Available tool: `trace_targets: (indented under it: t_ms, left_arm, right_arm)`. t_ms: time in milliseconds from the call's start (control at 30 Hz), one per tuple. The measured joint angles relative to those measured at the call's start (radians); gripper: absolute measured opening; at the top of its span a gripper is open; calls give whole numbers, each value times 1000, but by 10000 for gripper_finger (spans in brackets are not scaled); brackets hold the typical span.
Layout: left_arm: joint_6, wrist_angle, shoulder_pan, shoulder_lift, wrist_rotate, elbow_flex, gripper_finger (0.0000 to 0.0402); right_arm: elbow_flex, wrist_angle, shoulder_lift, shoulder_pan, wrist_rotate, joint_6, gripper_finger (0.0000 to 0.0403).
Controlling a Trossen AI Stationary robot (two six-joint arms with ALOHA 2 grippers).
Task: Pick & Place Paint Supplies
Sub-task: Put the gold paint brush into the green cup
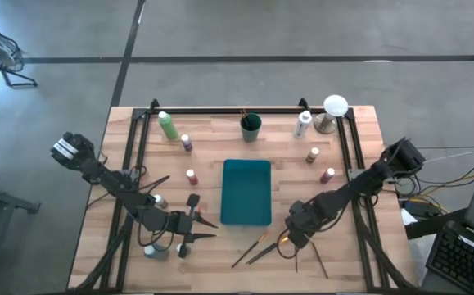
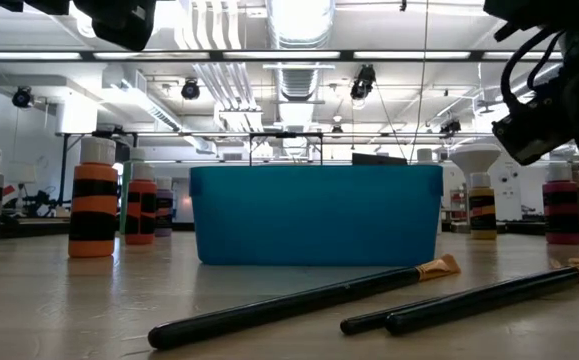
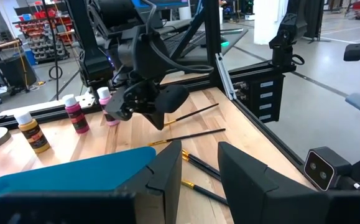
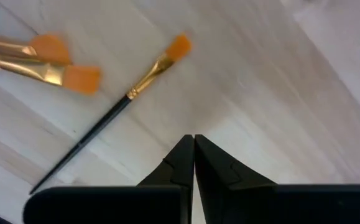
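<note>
A: which arm's closer to the brushes (image 1: 257, 246)?

B: right gripper (image 1: 292, 239), easily; fingers pressed together on a thin brush, just beside the other brushes off the teal tray (image 1: 246, 192)'s near corner; handles run diagonally away from it; left gripper (image 1: 196, 221) partly open, empty, other side.

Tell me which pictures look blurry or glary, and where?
Right wrist view: the brush bristles are soft, the shut fingers sharper. Low view: ceiling lights glare, and the bottles beside the tray are hazy. High view: bright glare on the floor at the upper left edge.
</note>
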Motion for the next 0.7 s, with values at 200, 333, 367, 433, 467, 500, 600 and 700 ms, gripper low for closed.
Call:
trace_targets:
  t_ms: [200, 333, 367, 433, 467, 500, 600, 700]
  left_arm:
    - [0, 0, 0, 0, 0, 0, 110]
    - [3, 0, 0, 0, 0, 0, 110]
    - [4, 0, 0, 0, 0, 0, 110]
    - [5, 0, 0, 0, 0, 0, 110]
    - [4, 0, 0, 0, 0, 0, 110]
    - [5, 0, 0, 0, 0, 0, 110]
    - [5, 0, 0, 0, 0, 0, 110]
    - [6, 0, 0, 0, 0, 0, 110]
  right_arm:
    - [1, -11, -26, 0, 8, -4, 8]
    - [1, -18, -45, -2, 15, -14, 8]
    - [2, -21, -52, -3, 17, -15, 8]
    - [10, -32, -64, -5, 40, -18, 8]
    - [18, -36, -71, -9, 52, -26, 8]
    - [26, -35, -80, -12, 69, -37, 8]
    - [58, -35, -105, -38, 126, -94, 8]
    - [94, -37, -127, -70, 191, -174, 8]
